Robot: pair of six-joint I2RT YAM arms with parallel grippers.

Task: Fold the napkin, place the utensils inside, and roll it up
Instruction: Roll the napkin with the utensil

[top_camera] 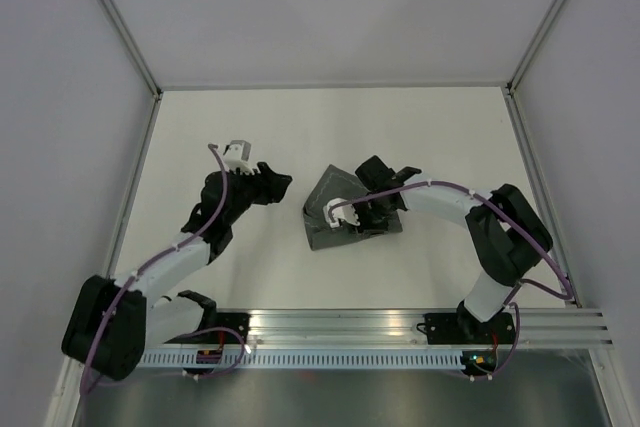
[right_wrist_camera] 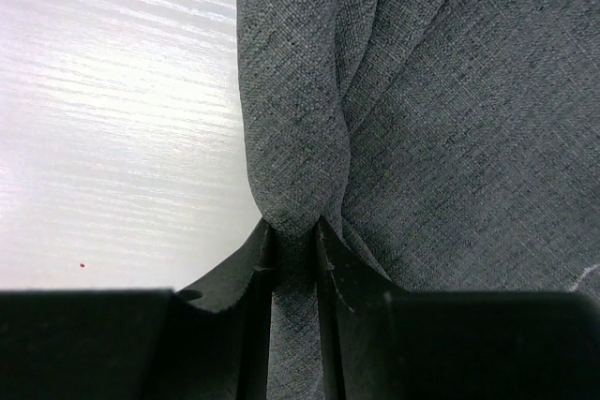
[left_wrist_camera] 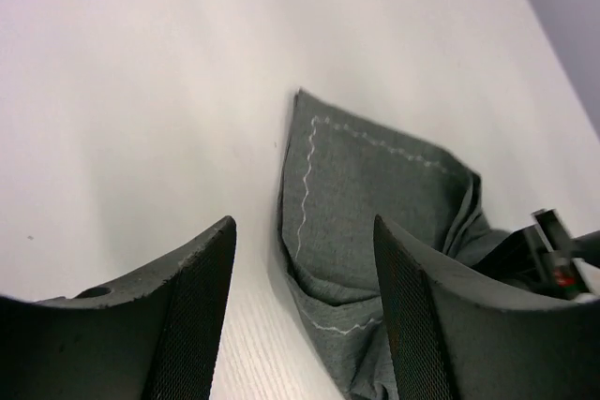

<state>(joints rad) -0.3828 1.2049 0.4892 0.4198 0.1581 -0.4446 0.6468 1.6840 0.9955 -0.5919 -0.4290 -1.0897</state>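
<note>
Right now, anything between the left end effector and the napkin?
Nothing visible. Only bare white table separates the open left end effector from the dark grey stitched-hem cloth napkin. The right end effector is shut on a fold at the napkin's far side, out of the left one's path.

Bare and evenly lit
A matte white tabletop [top_camera: 330,127] sat between pale grey panel walls [top_camera: 330,7] and aluminium corner strips [top_camera: 115,17].
</note>
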